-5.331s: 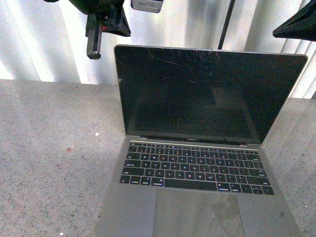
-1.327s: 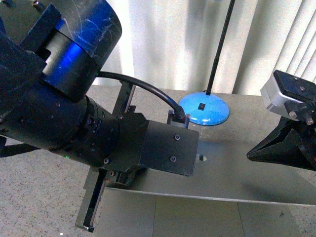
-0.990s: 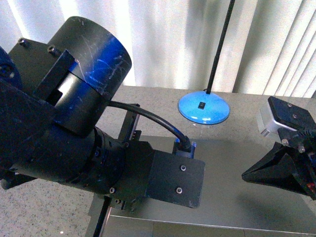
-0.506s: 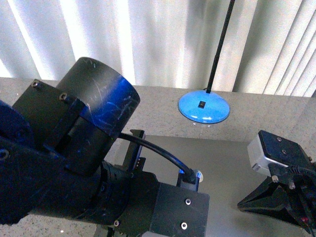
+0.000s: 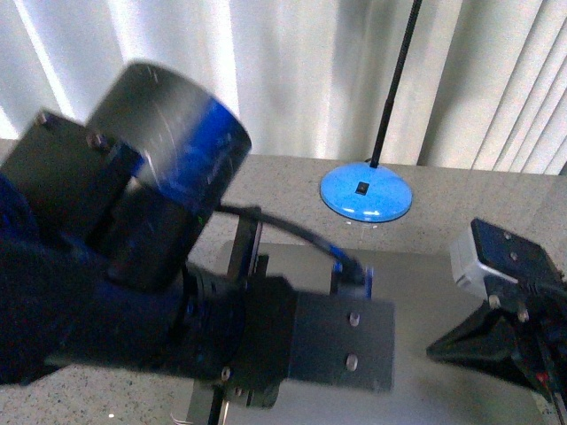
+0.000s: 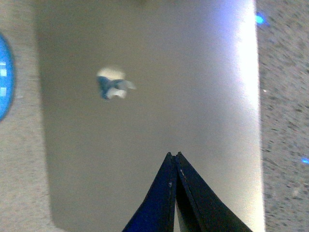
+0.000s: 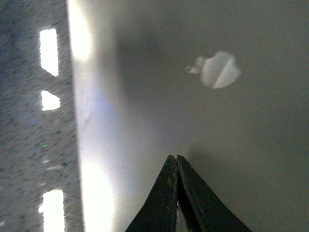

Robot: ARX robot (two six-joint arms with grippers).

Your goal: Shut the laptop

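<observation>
Risk: both arms were over the lid, so too much downward push could dent or scratch the grey metal or stress the screen beneath. A tip dragging sideways could also shove the laptop [image 5: 418,282] across the counter [image 5: 283,177]. The left arm was motion-blurred in the front view, so a skid looked like the likelier fault.

The laptop lay mid-counter toward the near edge, lid down and looking flat, apple logo [image 6: 112,86] up. Couldn't tell if it was fully seated. The blue lamp base [image 5: 366,195] sat behind it near the far edge, apart.

Left gripper [image 6: 173,155]: fingers pinched together, no gap, holding nothing, tips over the lid. Right gripper [image 7: 173,157]: same. Contact with the lid: couldn't tell.
</observation>
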